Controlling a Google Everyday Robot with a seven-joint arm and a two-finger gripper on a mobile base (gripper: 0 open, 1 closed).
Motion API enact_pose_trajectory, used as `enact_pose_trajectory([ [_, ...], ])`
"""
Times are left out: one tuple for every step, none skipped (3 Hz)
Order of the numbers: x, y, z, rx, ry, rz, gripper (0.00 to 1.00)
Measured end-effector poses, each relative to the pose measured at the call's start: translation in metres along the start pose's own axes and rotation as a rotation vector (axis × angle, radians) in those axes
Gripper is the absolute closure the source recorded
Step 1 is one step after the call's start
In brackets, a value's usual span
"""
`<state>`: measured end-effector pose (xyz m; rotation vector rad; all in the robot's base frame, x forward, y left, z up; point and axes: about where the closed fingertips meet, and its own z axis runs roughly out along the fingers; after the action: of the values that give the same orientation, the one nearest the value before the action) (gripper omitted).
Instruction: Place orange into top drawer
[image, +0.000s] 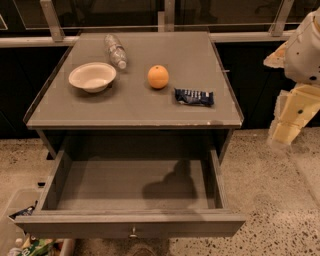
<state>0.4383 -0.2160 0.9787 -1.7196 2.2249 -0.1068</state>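
The orange (158, 76) sits on the cabinet top (150, 107), near the middle and a little toward the front. The top drawer (130, 226) is pulled out wide below it, with a small metal knob on its front panel, and its inside holds only a shadow. My gripper (288, 126) hangs at the right edge of the view, off the cabinet's right side and well apart from the orange, with nothing seen in it.
A white bowl (92, 76) stands at the left of the top. A clear plastic bottle (115, 50) lies behind it. A dark blue snack packet (194, 96) lies right of the orange. A bin with packets (22, 235) stands on the speckled floor at lower left.
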Motion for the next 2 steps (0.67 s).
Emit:
enact_pose_trajectory([
  [-0.001, -0.001, 0.0, 0.006, -0.005, -0.004, 0.0],
  [-0.014, -0.024, 0.013, 0.02, -0.086, -0.033, 0.0],
])
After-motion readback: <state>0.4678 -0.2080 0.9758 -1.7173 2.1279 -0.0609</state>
